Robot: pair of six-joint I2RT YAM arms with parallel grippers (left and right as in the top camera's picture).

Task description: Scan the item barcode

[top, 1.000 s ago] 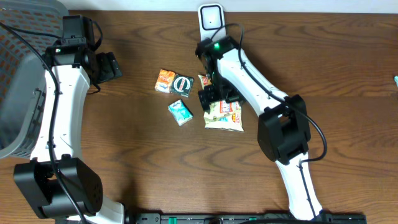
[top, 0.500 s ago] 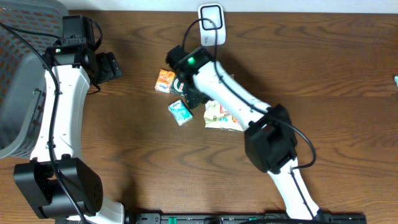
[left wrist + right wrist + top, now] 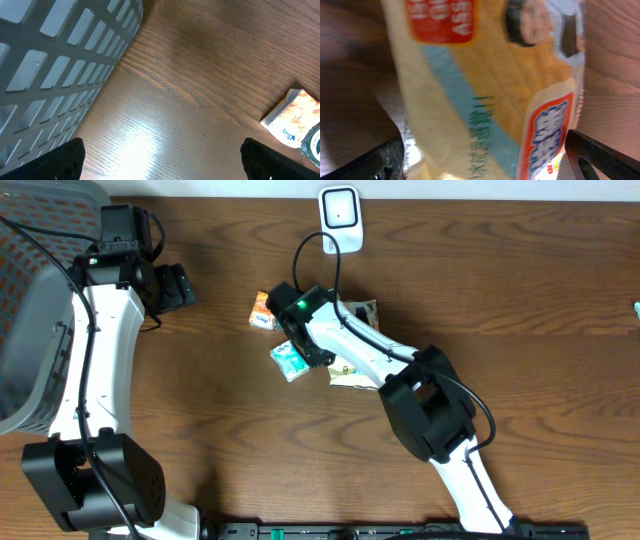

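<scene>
Several small items lie mid-table: an orange packet (image 3: 263, 310), a teal packet (image 3: 288, 361) and a yellow snack bag (image 3: 358, 368). My right gripper (image 3: 318, 352) hangs low over this cluster, open. In the right wrist view the yellow snack bag (image 3: 485, 85) fills the frame, lying between and just beyond the spread fingers (image 3: 605, 157) of the right gripper (image 3: 485, 167); I cannot tell whether they touch it. A white scanner (image 3: 340, 208) stands at the table's back edge. My left gripper (image 3: 180, 286) is open over bare wood at the left. No barcode shows.
A grey slatted basket (image 3: 30, 310) stands at the far left, and its wall (image 3: 60, 50) is close in the left wrist view. The orange packet (image 3: 294, 117) shows at that view's right edge. My right arm covers part of the item cluster.
My right arm has turned and come lower over the snack bag, covering the round green item. The left arm has not moved.
</scene>
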